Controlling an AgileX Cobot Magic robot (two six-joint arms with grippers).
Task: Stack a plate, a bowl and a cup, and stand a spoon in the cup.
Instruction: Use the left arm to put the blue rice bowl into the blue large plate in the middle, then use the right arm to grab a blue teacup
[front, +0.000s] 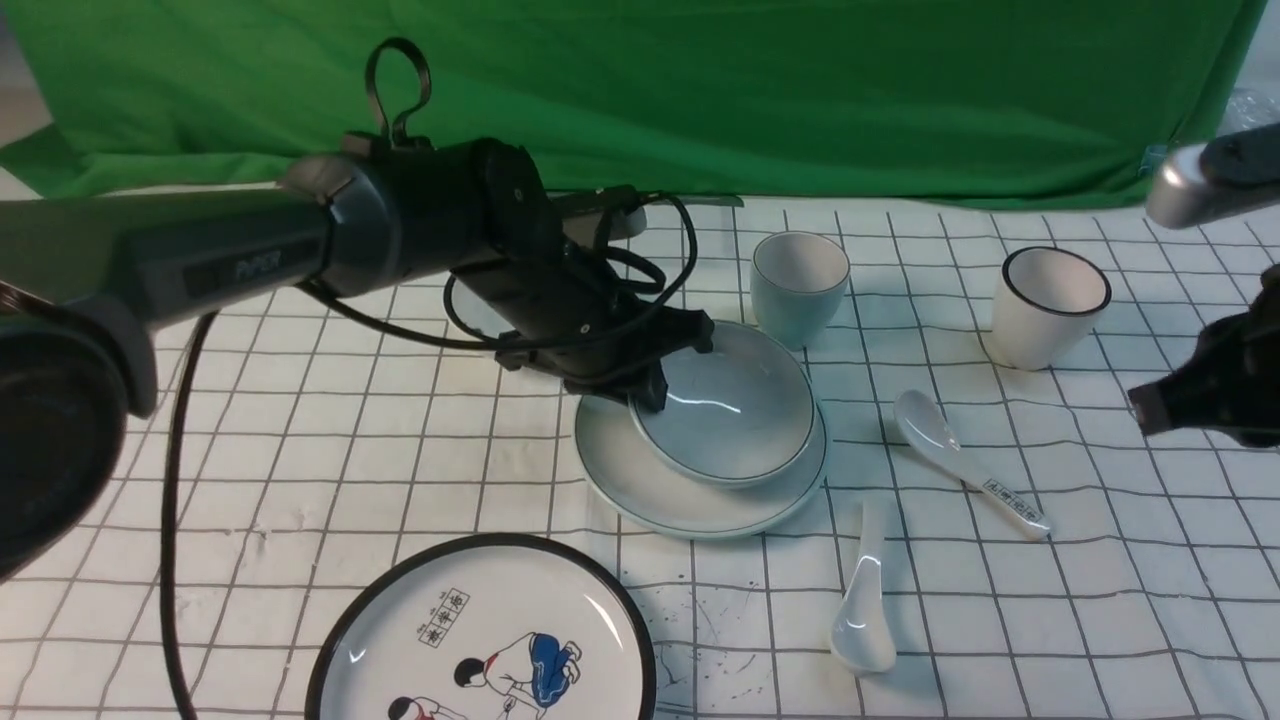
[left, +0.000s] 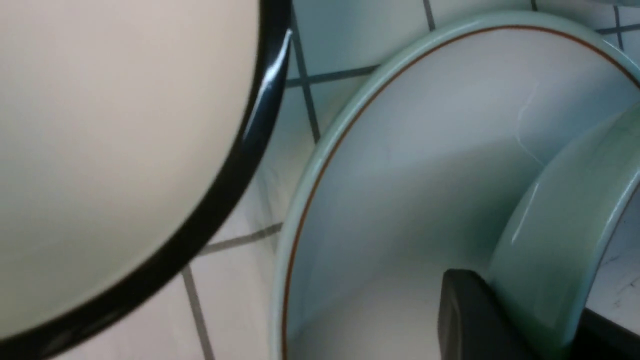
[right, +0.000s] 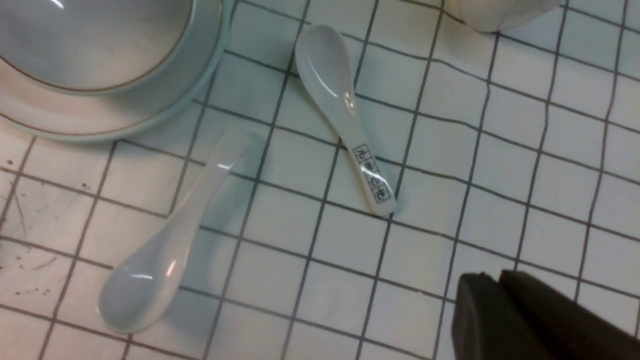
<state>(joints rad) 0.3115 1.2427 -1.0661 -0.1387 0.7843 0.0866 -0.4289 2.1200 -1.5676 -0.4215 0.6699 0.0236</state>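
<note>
The left gripper (front: 655, 390) is at the near-left rim of the bowl (front: 735, 410). In the left wrist view, one dark finger (left: 470, 320) lies against the outside of the bowl's wall and a second dark part shows on the inner side, so the jaws straddle the wall. Whether they press on it cannot be told.

The bowl sits on the plate (front: 690, 505), offset toward the plate's far-right edge. The cup (front: 800, 285) stands upright on the gridded tablecloth (front: 300, 450), just beyond the plate and bowl. The spoon (front: 865, 600) lies flat on the cloth, nearer than the plate and to its right, with its scoop toward the robot.

The right gripper (front: 1150, 405) hangs above the cloth at the right edge, well apart from the crockery. In its wrist view the fingertips (right: 475, 300) are pressed together with nothing between them.

Other items:
- A spoon with printed marks (front: 965, 465) lies right of the plate.
- A black-rimmed cup (front: 1050, 305) stands far right.
- A cartoon plate (front: 480, 640) lies at the near edge.
- A black-rimmed dish (left: 125, 150) lies beside the plate.
</note>
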